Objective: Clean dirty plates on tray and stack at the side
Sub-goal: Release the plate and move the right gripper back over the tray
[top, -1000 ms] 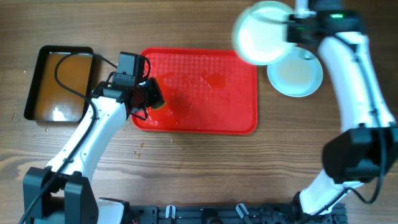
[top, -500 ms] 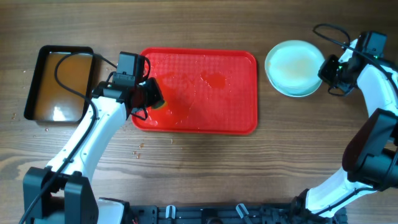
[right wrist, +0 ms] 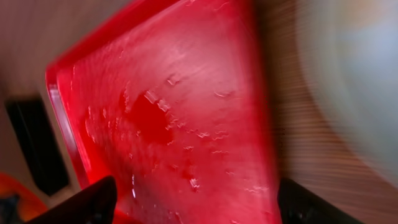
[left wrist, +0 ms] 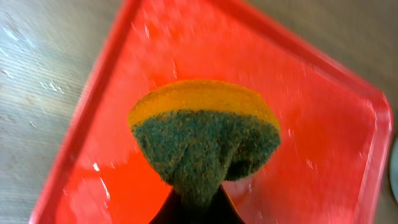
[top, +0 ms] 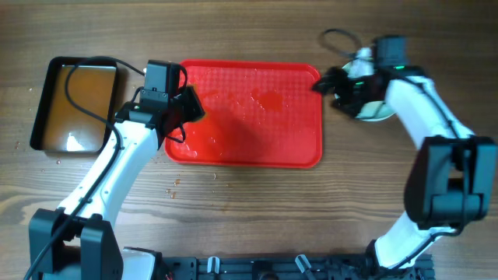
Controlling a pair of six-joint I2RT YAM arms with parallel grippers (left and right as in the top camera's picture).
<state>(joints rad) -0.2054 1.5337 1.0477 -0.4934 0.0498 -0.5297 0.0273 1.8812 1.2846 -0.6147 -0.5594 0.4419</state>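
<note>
The tray (top: 257, 134) lies in the middle of the counter (top: 249, 202), its ribbed floor wet and shiny, with a darker patch toward its far right part. The plates (top: 377, 114) sit on the counter just beside the tray's right rim, near the far corner. The right arm covers most of them, so only a pale edge shows from above, and I cannot tell how many lie there. In the right wrist view they are a blurred pale round at the right edge. The right hand (top: 327, 84) hangs over the tray's far right corner, between the tray and the plates, its fingers wide apart with nothing between them but the red floor below. The left hand (top: 188, 115) is at the tray's left rim, clamped on a sponge (left wrist: 205, 143). The sponge has a yellow layer on top and a green scouring face toward the wrist camera; it is pinched at its lower end, so it folds and fans out above the grip. It hangs over the tray's left part; whether it touches the floor I cannot tell. A black tray (top: 37, 117) of brownish water lies on the counter left of the red one, apart from it. A few crumbs (top: 175, 185) dot the counter near the tray's near left corner.
</note>
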